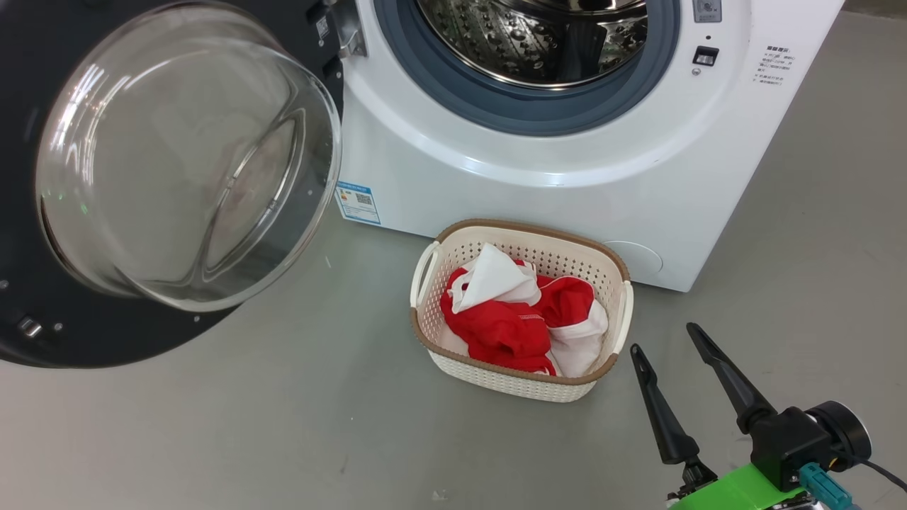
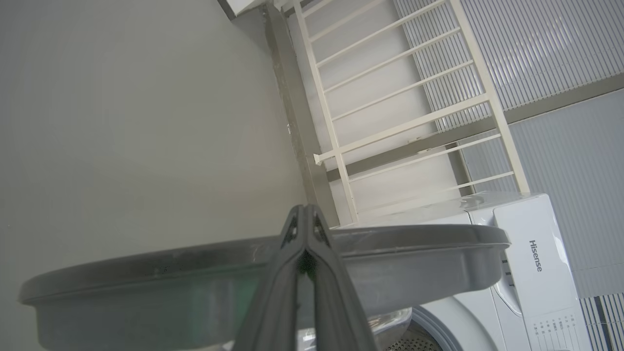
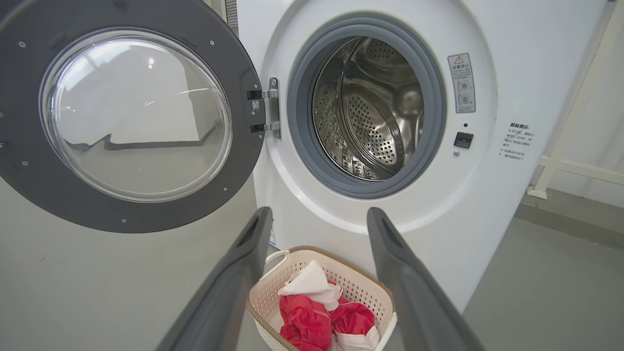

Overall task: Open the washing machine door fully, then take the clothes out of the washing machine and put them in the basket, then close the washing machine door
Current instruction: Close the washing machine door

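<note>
Two long dark fingers of the right gripper (image 1: 662, 337) are seen spread apart and empty at the lower right of the head view, near the small cream perforated plastic basket (image 1: 521, 230) with its brown rim. Soft red-and-white clothes (image 1: 510, 326) are heaped inside that basket, which is set on the grey floor (image 1: 212, 425) just in front of the big white boxy washing machine (image 1: 496, 170). The large round black washing machine door (image 1: 184, 156), with its bulging glass window, is swung wide to the left.

In the left wrist view, the left gripper (image 2: 303, 210) is shown pressed together on nothing, with the door's grey edge lying across just beyond it. Contact cannot be judged, as the fingers hide the spot.

In the right wrist view, the perforated steel drum (image 3: 375, 117) is seen bare, so closing is judged the step in hand. The door is best pushed from its outer face near the free edge, swept steadily, and pressed until latched.
</note>
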Robot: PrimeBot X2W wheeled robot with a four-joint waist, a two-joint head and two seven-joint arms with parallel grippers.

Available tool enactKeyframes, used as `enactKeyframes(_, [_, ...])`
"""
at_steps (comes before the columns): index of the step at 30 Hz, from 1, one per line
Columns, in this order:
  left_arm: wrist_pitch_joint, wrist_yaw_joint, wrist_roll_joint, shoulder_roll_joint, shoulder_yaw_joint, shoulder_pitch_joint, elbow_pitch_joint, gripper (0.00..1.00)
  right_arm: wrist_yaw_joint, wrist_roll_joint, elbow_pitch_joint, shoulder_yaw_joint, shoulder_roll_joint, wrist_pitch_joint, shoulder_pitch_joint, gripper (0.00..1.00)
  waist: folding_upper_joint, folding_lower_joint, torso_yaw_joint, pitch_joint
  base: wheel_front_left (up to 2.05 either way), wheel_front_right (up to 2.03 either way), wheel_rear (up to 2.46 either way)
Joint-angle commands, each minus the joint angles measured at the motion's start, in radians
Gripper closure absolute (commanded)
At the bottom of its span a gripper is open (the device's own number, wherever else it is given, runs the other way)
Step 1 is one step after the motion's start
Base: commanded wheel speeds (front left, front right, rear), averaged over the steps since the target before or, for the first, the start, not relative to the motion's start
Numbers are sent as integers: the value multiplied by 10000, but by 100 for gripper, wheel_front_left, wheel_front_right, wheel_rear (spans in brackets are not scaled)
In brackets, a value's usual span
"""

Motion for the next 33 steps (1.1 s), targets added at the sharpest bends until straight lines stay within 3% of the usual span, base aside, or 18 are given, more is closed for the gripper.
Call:
enactKeyframes(1, [320,-228,101,631,-46,-212,-124,100,62,-55,-305,215,-81,-30,-275,0,-1,0,-16,23,0,0,0])
enactKeyframes(12, [1051,-616,87,566,-344,-189,129,100,62,-36,-322,158,-81,-78,-296,0,-1,0,151,96,0,0,0])
enactKeyframes(24, [2124,-1318,-179,489,-504,-24,44,100,62,49,-279,4,-81,-148,-223,0,-1,0,358,12,0,0,0])
enactKeyframes(33, [2714,-1530,-207,150,-775,214,-290,100,62,173,-193,9,-81,-247,-234,0,-1,0,446,-24,0,0,0])
